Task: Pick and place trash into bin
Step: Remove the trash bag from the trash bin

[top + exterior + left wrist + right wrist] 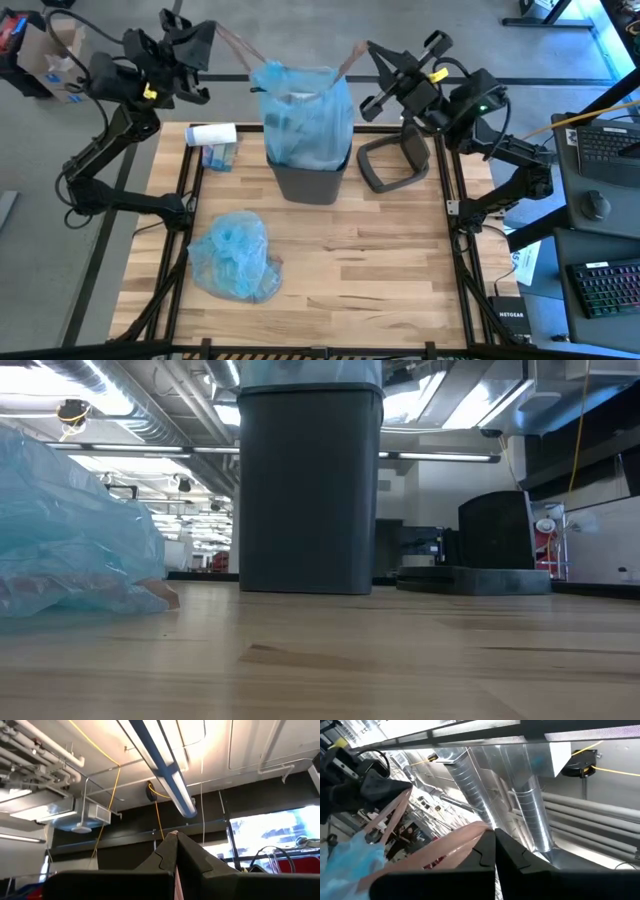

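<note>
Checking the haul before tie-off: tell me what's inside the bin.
A light blue liner bag rises out of the bin, drawstrings pinched by the left gripper and right gripper. Its contents are hidden by the plastic.

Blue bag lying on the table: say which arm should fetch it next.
Left, probably. The blue bag lies on the table's left side, nearer the left arm; the right arm is across the table. Both jaws hold the liner's drawstrings.
</note>
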`<action>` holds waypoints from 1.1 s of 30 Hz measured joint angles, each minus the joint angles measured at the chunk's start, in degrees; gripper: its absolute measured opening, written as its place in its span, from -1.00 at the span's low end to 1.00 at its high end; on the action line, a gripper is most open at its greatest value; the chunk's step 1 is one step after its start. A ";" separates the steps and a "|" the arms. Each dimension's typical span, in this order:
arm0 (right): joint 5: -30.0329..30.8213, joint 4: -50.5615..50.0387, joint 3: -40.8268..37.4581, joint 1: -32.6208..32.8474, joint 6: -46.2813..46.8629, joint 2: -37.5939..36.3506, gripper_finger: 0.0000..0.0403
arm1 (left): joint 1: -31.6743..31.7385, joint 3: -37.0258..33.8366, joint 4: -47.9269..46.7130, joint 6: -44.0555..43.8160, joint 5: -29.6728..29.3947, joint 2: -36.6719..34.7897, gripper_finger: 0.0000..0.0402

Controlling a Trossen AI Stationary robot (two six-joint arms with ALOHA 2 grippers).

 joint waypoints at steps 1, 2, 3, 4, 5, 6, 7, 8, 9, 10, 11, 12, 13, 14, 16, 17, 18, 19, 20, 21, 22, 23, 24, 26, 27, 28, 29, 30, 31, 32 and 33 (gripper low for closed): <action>-0.01 0.33 -0.01 0.00 -0.01 0.07 -1.00 | 0.00 0.52 0.01 0.03 0.02 0.34 -1.00; -0.06 0.48 -0.02 0.00 0.01 0.10 -1.00 | 0.00 1.10 0.06 -0.02 0.02 0.67 -1.00; -0.42 0.46 -0.02 0.00 0.24 0.10 -1.00 | 0.00 1.55 0.17 -0.22 0.02 1.06 -1.00; -1.16 0.61 -0.02 0.02 0.73 0.25 -1.00 | 0.00 1.90 0.18 -0.26 0.02 1.46 -1.00; -2.11 1.15 -0.01 0.00 1.56 0.51 -1.00 | -0.02 2.25 0.20 -0.26 0.02 2.03 -1.00; -3.19 1.37 0.00 0.00 2.06 0.69 -1.00 | -0.07 2.65 0.45 -0.30 0.08 2.75 -1.00; -3.87 1.82 0.00 0.00 2.33 1.25 -1.00 | -0.07 3.12 0.65 -0.67 0.48 3.56 -1.00; -4.46 2.80 0.00 0.00 2.58 1.96 -1.00 | -0.07 3.69 0.62 -1.47 1.08 4.52 -1.00; -4.57 3.38 -0.01 0.01 2.83 2.61 -1.00 | -0.07 4.23 0.64 -2.26 1.77 5.51 -1.00; -4.59 3.83 -0.02 0.02 3.08 3.35 -1.00 | -0.08 4.74 0.60 -3.23 2.73 6.46 -1.00; -4.59 4.34 -0.02 0.02 3.15 4.10 -1.00 | -0.09 5.25 0.56 -4.14 3.79 7.50 -1.00; -4.50 4.49 -0.02 0.01 3.20 4.70 -1.00 | -0.09 5.81 0.35 -4.73 4.95 8.52 -1.00; -3.91 4.48 -0.02 0.02 3.24 5.23 -1.00 | -0.09 6.23 0.02 -5.14 6.20 9.39 -1.00; -2.70 4.42 -0.02 0.02 3.49 5.70 -1.00 | -0.09 6.61 -0.11 -5.79 7.33 10.02 -1.00; 1.09 4.19 -0.02 0.02 5.09 6.44 -0.99 | -0.07 6.90 -0.30 -6.46 8.06 10.44 -1.00; 3.12 3.37 -0.02 0.02 6.04 6.71 -0.97 | -0.05 6.98 -0.58 -6.45 8.08 10.38 -1.00; 5.06 1.42 -0.02 0.02 7.18 6.75 -0.93 | 0.03 7.02 -1.15 -6.13 8.14 10.26 -1.00; 6.46 -1.05 -0.02 0.02 8.38 6.73 -0.88 | 0.07 7.07 -2.16 -5.83 8.18 10.11 -1.00; 7.67 -4.06 -0.02 0.02 9.88 6.50 -0.82 | 0.07 7.07 -3.45 -5.33 8.29 9.93 -1.00; 8.53 -7.62 -0.04 0.02 11.88 6.19 -0.75 | 0.07 7.07 -4.63 -4.47 8.33 9.86 -1.00; 9.07 -10.59 -0.07 0.02 13.68 5.86 -0.66 | 0.08 7.07 -5.84 -3.74 8.34 9.80 -1.00; 9.08 -13.38 -0.07 0.02 15.42 5.36 -0.56 | 0.12 7.05 -7.12 -2.78 8.34 9.76 -1.00; 9.15 -16.09 -0.09 0.01 16.73 4.82 -0.46 | 0.11 7.05 -8.30 -1.74 8.32 9.69 -1.00; 9.20 -21.24 -0.09 0.04 18.32 3.29 -0.25 | 0.11 7.03 -11.08 0.55 8.20 9.26 -1.00; 9.09 -23.89 -0.09 0.07 19.11 2.46 -0.15 | 0.11 7.03 -12.28 1.93 7.81 9.04 -1.00; 8.82 -26.59 -0.09 0.07 20.37 1.73 -0.05 | 0.11 7.03 -13.44 3.24 7.43 8.93 -1.00; 8.14 -29.40 -0.09 0.07 22.00 0.98 0.04 | 0.11 7.03 -14.59 4.03 7.33 8.67 -1.00; 7.37 -32.40 -0.09 0.07 23.81 0.27 0.13 | 0.11 7.03 -15.98 4.95 7.24 8.61 -1.00; 6.82 -35.47 -0.09 0.07 25.66 -0.47 0.21 | 0.11 7.03 -17.04 5.93 7.21 8.62 -1.00; 6.35 -38.33 -0.09 0.07 27.53 -1.25 0.27 | 0.11 7.03 -17.96 6.48 7.14 8.66 -1.00; 5.82 -41.04 -0.09 0.07 29.34 -2.01 0.33 | 0.11 7.03 -18.83 6.93 7.02 8.69 -1.00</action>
